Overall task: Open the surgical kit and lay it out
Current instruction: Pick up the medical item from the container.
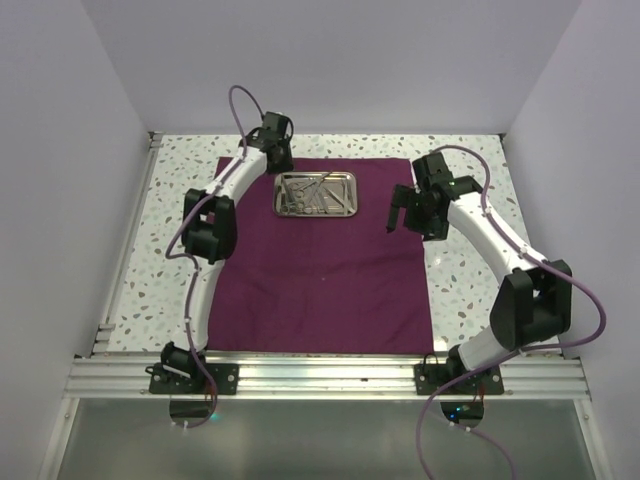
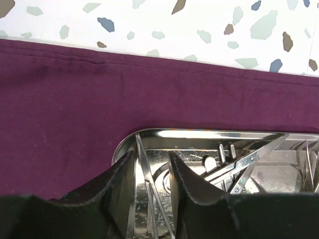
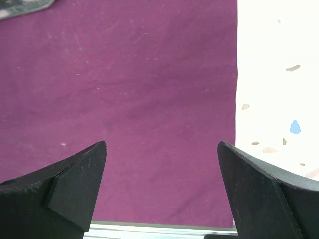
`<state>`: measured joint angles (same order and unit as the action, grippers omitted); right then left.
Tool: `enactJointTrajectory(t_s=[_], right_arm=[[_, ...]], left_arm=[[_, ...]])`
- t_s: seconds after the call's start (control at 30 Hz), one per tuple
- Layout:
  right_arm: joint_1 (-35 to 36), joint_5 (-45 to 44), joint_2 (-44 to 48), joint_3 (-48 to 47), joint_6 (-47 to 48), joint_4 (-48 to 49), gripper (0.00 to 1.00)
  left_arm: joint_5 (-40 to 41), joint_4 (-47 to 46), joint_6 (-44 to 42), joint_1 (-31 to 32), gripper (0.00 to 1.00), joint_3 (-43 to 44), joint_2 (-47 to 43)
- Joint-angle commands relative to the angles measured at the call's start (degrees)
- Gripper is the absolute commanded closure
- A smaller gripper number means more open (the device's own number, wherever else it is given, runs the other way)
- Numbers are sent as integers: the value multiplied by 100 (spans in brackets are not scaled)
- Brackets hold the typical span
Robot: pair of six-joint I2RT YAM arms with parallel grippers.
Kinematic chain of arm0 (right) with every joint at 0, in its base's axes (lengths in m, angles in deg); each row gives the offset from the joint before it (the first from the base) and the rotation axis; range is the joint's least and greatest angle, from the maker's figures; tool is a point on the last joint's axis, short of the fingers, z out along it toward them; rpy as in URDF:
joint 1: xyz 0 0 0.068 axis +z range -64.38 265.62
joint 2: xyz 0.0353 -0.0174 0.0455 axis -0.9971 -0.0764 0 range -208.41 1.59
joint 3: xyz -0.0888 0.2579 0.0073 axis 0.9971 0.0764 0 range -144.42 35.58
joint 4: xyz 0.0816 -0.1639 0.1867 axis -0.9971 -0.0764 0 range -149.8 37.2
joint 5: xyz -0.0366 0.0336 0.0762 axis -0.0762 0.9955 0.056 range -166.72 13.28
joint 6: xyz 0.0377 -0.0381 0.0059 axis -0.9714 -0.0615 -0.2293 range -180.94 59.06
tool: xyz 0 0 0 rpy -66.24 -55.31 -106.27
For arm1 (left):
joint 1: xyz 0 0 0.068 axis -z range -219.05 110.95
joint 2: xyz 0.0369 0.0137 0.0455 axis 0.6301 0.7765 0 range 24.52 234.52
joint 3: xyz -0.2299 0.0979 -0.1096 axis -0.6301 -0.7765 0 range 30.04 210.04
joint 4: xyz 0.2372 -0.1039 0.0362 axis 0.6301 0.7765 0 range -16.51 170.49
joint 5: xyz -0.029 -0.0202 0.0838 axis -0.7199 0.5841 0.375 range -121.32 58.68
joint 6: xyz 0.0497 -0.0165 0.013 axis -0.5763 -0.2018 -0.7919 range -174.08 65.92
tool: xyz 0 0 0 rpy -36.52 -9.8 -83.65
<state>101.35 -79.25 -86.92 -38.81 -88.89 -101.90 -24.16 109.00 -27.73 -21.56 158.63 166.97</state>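
The dark purple cloth (image 1: 320, 270) lies spread flat on the table. The shiny steel tray (image 1: 316, 194) sits on its far part and holds the scissors, tweezers and forceps in a loose pile (image 1: 312, 192). My left gripper (image 1: 279, 163) is at the tray's left end. In the left wrist view its jaws (image 2: 151, 155) reach into the tray (image 2: 209, 133), partly open, either side of thin silver tweezers (image 2: 144, 172) without pinching them. Scissors (image 2: 239, 167) lie to the right. My right gripper (image 1: 405, 215) hangs wide open and empty (image 3: 162, 144) above the cloth (image 3: 149, 74) near its right edge.
White speckled tabletop (image 1: 470, 280) surrounds the cloth, with grey walls on three sides. An aluminium rail (image 1: 320, 378) with both arm bases runs along the near edge. A corner of the tray (image 3: 25, 7) shows at the top left of the right wrist view.
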Motion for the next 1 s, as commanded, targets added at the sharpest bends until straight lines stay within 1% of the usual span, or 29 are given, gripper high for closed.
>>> enactJointTrajectory(t_s=[0.0,0.1,0.3,0.5,0.8,0.87,0.93,0.97], right_arm=[[9,-178,0,3,219,-65,3],[9,-161,27,82,228,-29,3],[1,-196,-8,188,368,-12,3],[-8,-213,-122,232,448,41,3],[1,-117,-448,109,448,94,3],[1,-117,-500,83,448,102,3],[1,-117,-553,48,448,103,3],[1,-117,-571,30,456,103,3]], left_arm=[[338,87,2,140,63,236,89],[330,97,107,157,65,114,125],[567,97,195,210,68,-133,90],[796,167,239,210,68,-264,90],[796,202,318,210,67,-458,186],[761,289,380,210,69,-467,282],[656,334,432,210,74,-484,344],[629,395,459,210,79,-511,388]])
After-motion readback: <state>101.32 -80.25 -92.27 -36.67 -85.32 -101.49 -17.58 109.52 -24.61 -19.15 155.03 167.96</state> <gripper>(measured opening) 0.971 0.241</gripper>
